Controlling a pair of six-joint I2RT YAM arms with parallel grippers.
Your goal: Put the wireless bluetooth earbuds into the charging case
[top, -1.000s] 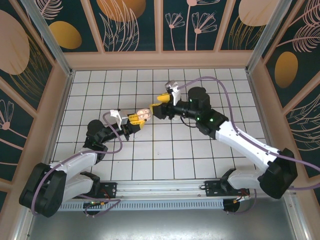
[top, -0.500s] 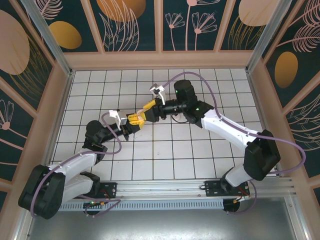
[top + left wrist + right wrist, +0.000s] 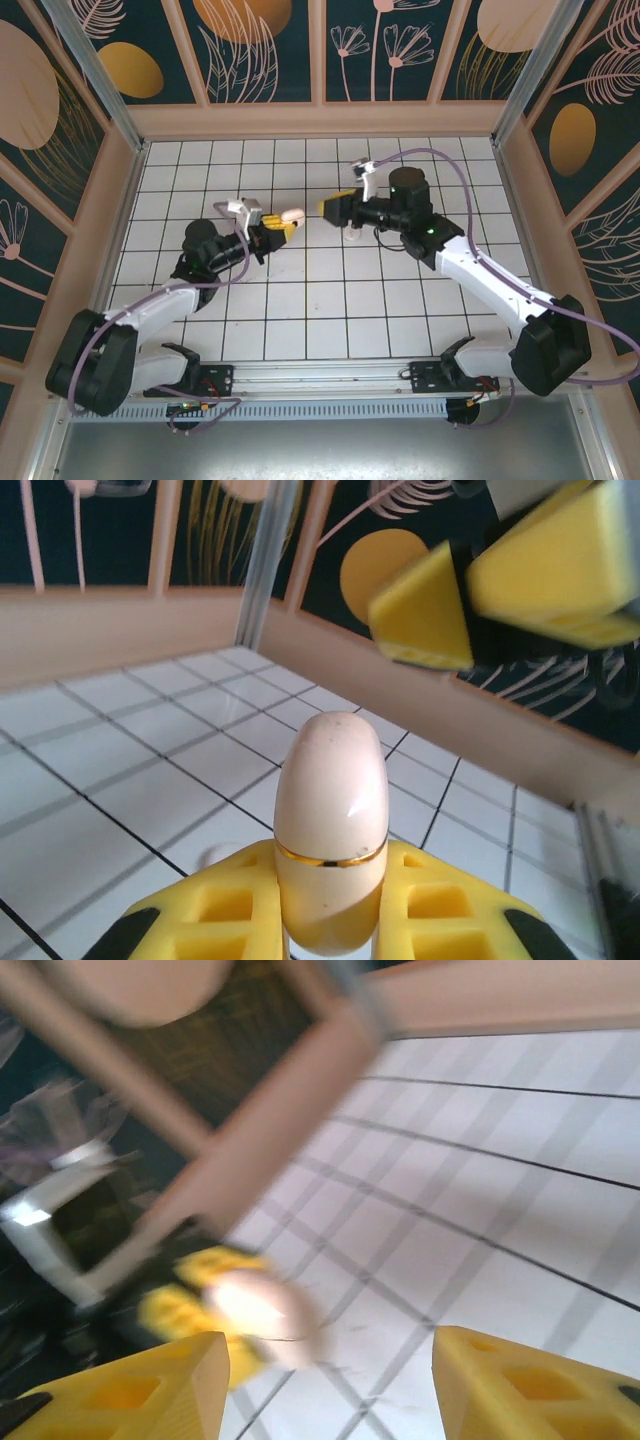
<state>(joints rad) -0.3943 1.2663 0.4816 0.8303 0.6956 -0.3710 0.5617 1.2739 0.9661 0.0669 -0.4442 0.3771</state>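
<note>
Above tiles [image 3: 300, 300], left tool [image 3: 276, 230] clamping charging case [image 3: 331, 820], right tool [image 3: 328, 1375] parted

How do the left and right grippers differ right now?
The left gripper is shut on the cream charging case, which sticks out past its fingertips. The right gripper is open, with nothing between its fingers. In the top view the left gripper points toward the right, and the right gripper points left, facing it across a gap. Both have yellow fingers and are raised above the tiled floor.
</note>
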